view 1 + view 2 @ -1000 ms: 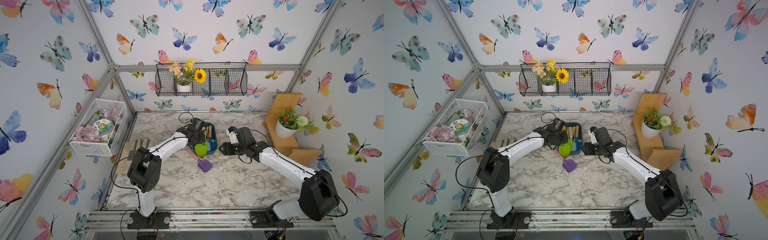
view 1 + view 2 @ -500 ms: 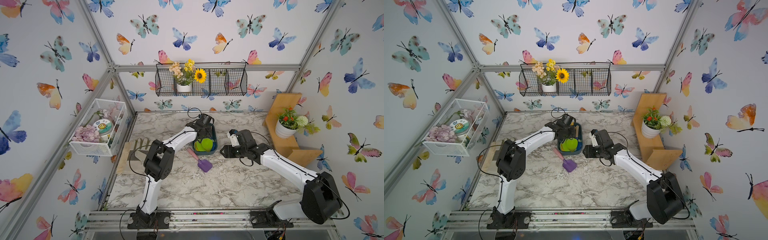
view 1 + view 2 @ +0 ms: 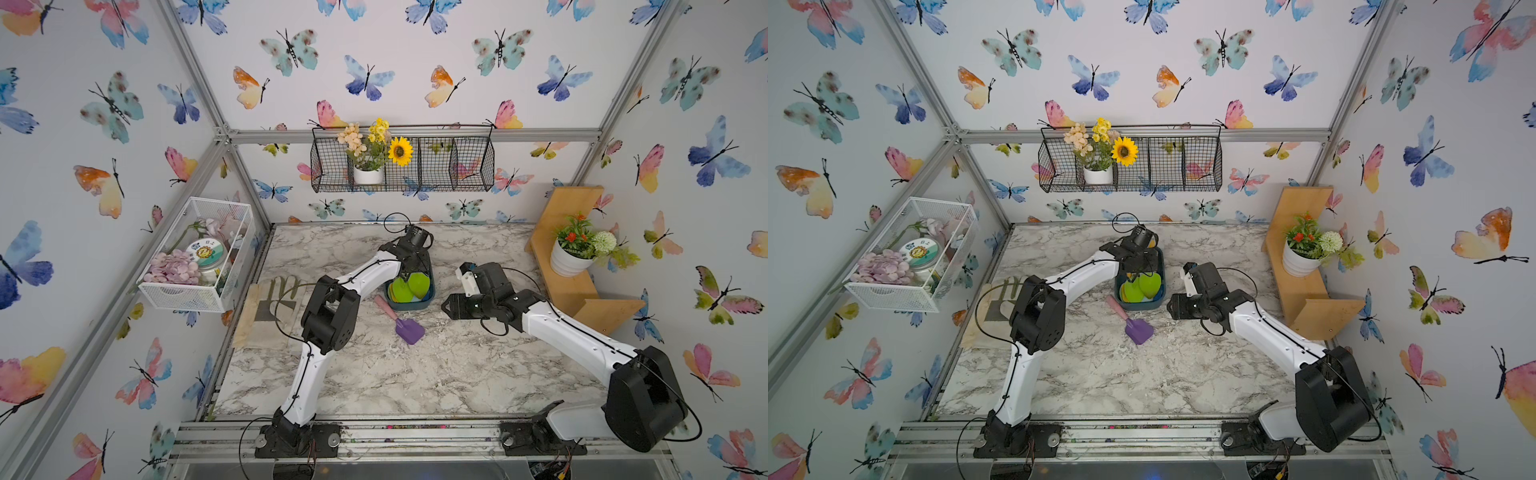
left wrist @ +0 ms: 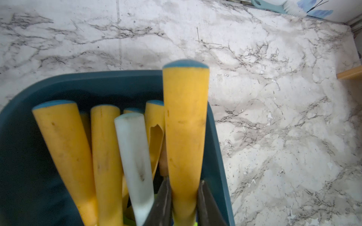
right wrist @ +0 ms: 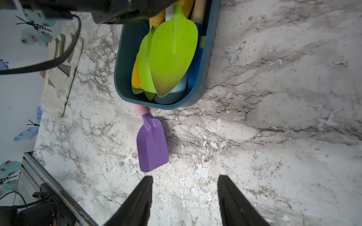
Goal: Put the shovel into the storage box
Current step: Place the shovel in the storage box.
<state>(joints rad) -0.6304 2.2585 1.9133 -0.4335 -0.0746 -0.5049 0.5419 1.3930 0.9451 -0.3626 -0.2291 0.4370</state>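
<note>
The left gripper (image 4: 183,185) is clamped tight on the yellow handle of a green shovel (image 5: 173,50), gripped low on the handle, close to the blade. This shovel is held at the storage box (image 3: 411,306), which sits mid-table on the marble table (image 3: 457,374). Its green blade is laid over the other blades at the box's near end, and its handle end is seen past the rim in the left wrist view. Whether the blade rests on the pile cannot be told. More yellow handles and one white handle (image 4: 135,156) are packed inside the box. A purple shovel (image 3: 1139,331) with a pink handle is left flat on the table just near of the box, with its handle end at the box's near-left corner. The right gripper (image 5: 185,182) is held about half open and empty over bare marble, right of the box and apart from it. A glove (image 3: 249,328) is laid at the table's left edge.
</note>
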